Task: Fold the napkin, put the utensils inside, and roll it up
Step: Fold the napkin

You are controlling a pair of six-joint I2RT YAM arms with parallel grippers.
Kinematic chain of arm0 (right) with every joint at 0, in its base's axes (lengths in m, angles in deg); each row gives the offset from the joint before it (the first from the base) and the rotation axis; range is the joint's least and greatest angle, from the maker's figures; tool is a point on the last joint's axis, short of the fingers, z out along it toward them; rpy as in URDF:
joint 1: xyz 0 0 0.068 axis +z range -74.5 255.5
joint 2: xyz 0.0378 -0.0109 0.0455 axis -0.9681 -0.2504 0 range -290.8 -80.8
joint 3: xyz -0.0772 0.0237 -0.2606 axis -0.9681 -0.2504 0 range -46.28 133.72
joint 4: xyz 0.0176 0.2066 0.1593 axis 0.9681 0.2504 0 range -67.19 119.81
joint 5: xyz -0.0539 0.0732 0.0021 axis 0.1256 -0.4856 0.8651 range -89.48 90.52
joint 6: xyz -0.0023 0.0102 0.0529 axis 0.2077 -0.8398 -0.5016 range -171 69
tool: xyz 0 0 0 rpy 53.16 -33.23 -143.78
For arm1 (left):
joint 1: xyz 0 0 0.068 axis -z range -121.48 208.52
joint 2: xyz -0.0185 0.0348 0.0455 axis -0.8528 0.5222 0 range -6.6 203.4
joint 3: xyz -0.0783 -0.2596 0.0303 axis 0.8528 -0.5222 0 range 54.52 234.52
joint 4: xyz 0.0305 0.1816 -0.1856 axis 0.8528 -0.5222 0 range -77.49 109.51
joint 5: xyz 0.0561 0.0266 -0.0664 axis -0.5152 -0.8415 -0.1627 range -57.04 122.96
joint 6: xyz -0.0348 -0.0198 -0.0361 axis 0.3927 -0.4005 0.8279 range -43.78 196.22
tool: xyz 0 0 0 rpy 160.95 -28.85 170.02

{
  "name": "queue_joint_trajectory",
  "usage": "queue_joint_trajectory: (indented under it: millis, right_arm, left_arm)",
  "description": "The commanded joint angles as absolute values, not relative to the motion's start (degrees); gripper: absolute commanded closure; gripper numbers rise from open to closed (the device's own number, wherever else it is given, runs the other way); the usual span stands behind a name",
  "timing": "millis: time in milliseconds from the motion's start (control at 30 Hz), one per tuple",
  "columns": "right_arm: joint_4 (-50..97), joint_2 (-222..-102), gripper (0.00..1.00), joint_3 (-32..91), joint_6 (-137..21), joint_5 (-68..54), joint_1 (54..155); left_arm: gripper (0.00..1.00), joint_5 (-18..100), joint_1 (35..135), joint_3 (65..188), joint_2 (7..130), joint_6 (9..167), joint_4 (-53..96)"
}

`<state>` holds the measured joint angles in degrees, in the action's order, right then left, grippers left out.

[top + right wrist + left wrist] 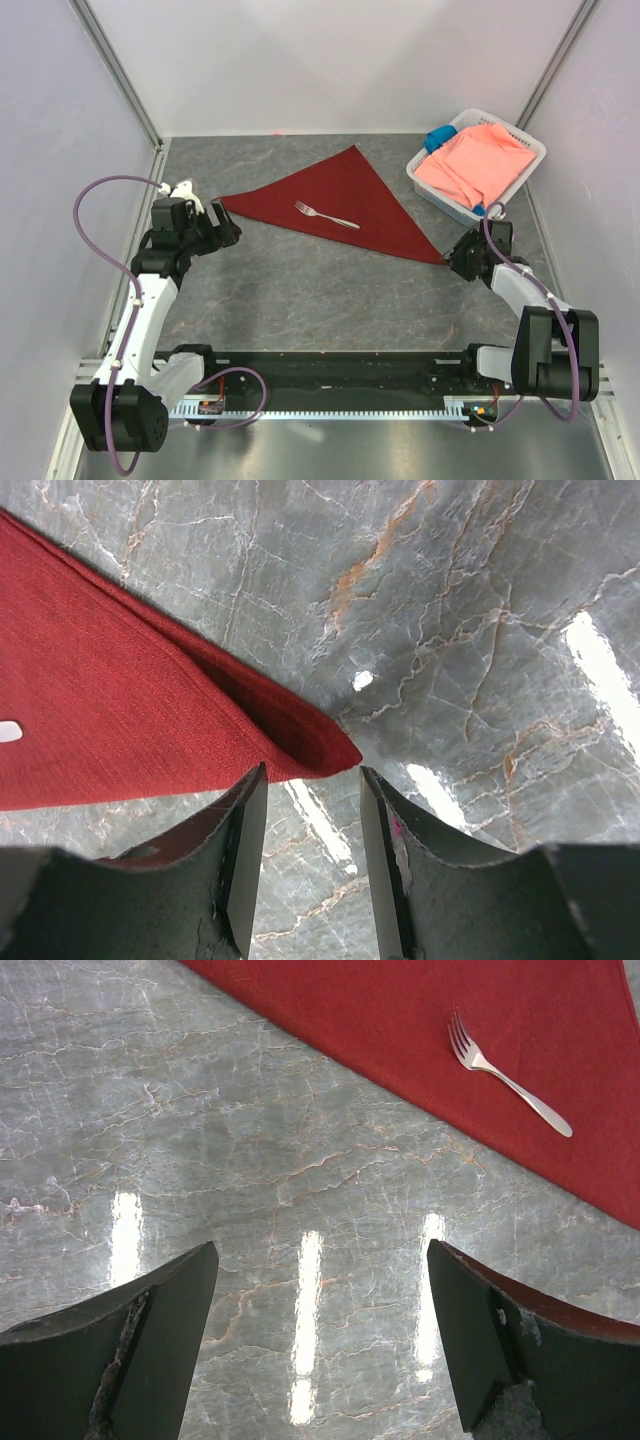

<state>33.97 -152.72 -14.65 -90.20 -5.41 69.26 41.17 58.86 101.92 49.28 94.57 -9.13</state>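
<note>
Napkin (345, 200) lies flat mid-table, a maroon triangle with its long edge toward the arms, so we read the fold as done. One fork (326, 215) lies on it near the centre, tines to the left, roughly along that long edge. We see no other utensil.

The napkin's right corner sits just at the tips of the right gripper (312, 768). Its jaws are parted a little and nothing is pinched. The left gripper (320, 1245) hovers over bare table (250, 1140) just beside the left corner, jaws spread wide and empty.

We judge rolling is the step in hand.
- The left gripper needs to get onto its corner before anything lifts.
- At the right corner the cloth looks doubled, so pinch both layers, not just the top one.
- Lift low and carry the long edge over the fork with both arms level, so the fork stays along the roll and doesn't slip out an end.

Basket (415, 178) with a salmon-pink cloth (475, 165) and a blue cloth (437, 138) sits back right, near the right arm. Keep clear of it.
</note>
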Motion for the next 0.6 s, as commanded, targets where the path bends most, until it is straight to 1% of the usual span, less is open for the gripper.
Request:
queue_joint_trajectory:
  millis: [0, 567]
  right_arm:
    - [31.3, -154.3, 0.51, -14.7, -89.8, -4.6, 69.0]
    - [30.5, -159.5, 0.58, -14.7, -87.5, -1.3, 69.0]
  left_arm:
    - [0.07, 42.6, 58.8, 101.8, 48.8, 93.1, -8.1]
    - [0.07, 42.7, 58.9, 101.8, 48.8, 93.2, -8.1]
